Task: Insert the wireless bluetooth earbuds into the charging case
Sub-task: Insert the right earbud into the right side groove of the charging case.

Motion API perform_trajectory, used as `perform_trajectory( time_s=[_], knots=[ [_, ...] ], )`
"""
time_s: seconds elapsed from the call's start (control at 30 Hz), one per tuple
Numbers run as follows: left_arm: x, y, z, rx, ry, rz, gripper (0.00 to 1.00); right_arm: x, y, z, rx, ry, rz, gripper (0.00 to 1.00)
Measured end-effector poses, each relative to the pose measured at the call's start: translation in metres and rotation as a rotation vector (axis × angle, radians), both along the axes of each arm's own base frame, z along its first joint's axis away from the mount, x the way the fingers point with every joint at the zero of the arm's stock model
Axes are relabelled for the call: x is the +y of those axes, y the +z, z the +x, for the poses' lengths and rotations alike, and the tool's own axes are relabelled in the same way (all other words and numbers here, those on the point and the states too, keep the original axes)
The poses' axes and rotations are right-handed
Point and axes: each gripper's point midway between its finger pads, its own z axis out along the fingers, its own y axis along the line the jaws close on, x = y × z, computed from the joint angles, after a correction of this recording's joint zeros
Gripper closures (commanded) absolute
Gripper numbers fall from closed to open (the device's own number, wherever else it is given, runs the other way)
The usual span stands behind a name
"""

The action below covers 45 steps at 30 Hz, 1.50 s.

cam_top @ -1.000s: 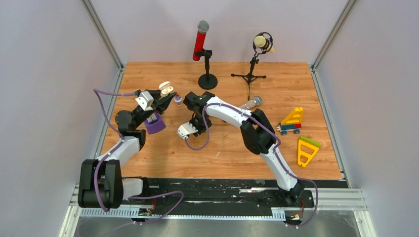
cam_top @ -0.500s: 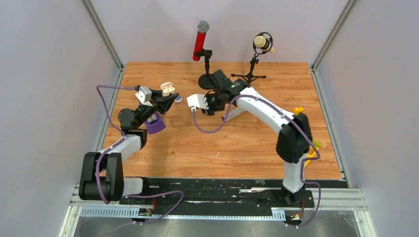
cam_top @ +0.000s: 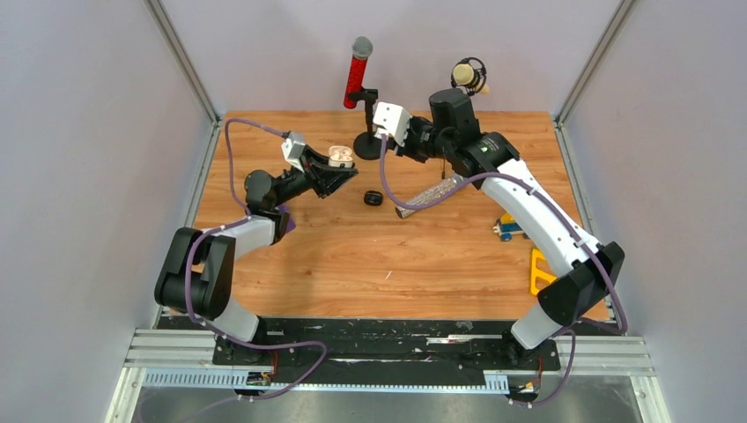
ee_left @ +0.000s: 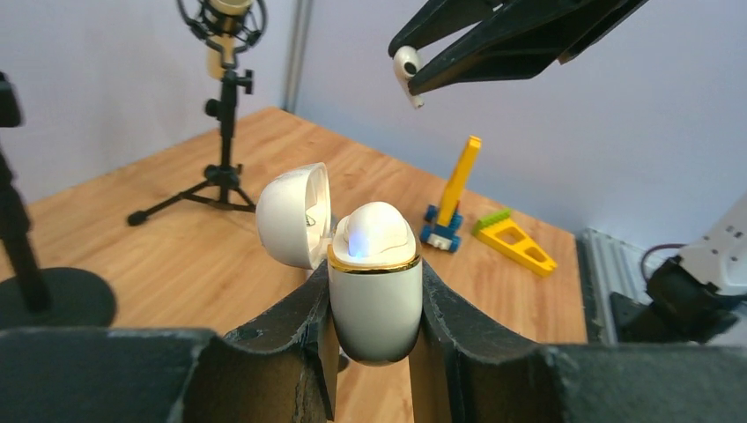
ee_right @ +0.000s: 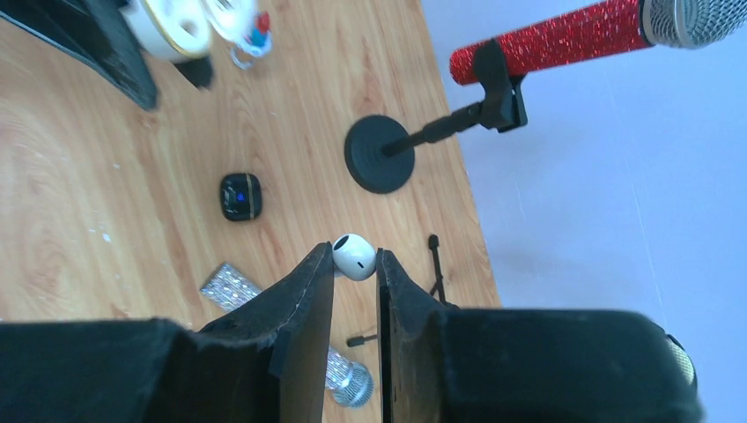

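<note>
My left gripper point(ee_left: 374, 310) is shut on the body of a white charging case point(ee_left: 373, 282) with a gold rim, held upright above the table with its lid point(ee_left: 293, 214) hinged open; it also shows in the top view point(cam_top: 340, 157). My right gripper point(ee_right: 356, 264) is shut on a white earbud point(ee_right: 354, 256) at its fingertips. In the left wrist view that earbud point(ee_left: 406, 69) hangs up and to the right of the case, apart from it. In the top view my right gripper point(cam_top: 385, 141) is just right of the case.
A small black case point(cam_top: 373, 197) lies on the wood below the grippers. A silver microphone point(cam_top: 432, 192) lies beside it. A red microphone point(cam_top: 357, 75) on a round base point(cam_top: 370, 145) and a cream microphone point(cam_top: 469, 77) on a tripod stand behind. Yellow toys point(cam_top: 546, 269) lie right.
My right arm has lifted off the table and swung back and right with the earbud. My left arm has carried the open case right, towards the middle. The black case now shows.
</note>
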Motion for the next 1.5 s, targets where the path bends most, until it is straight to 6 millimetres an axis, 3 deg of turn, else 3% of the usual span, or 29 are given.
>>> perform_trajectory(
  time_s=[0.23, 0.37, 0.5, 0.8, 1.23, 1.5],
  knots=[
    [-0.028, 0.002, -0.017, 0.067, -0.164, -0.024, 0.98, 0.007, 0.024, -0.032, 0.003, 0.104, 0.102, 0.86],
    [-0.046, 0.002, -0.032, 0.080, -0.223, -0.027, 0.99, 0.011, 0.028, -0.034, 0.011, 0.106, 0.134, 0.86],
    [-0.055, 0.000, -0.035, 0.105, -0.225, -0.032, 0.99, 0.019, 0.028, -0.034, 0.023, 0.079, 0.170, 0.86],
    [-0.054, -0.002, -0.029, 0.149, -0.191, -0.038, 0.99, 0.037, -0.020, -0.050, 0.138, 0.097, 0.182, 0.85],
    [-0.055, -0.002, -0.026, 0.170, -0.159, -0.046, 1.00, 0.039, -0.004, -0.036, 0.090, -0.032, 0.248, 0.86],
    [-0.054, -0.007, -0.023, 0.194, -0.140, -0.045, 1.00, 0.048, 0.003, -0.038, 0.050, -0.066, 0.256, 0.86]
  ],
)
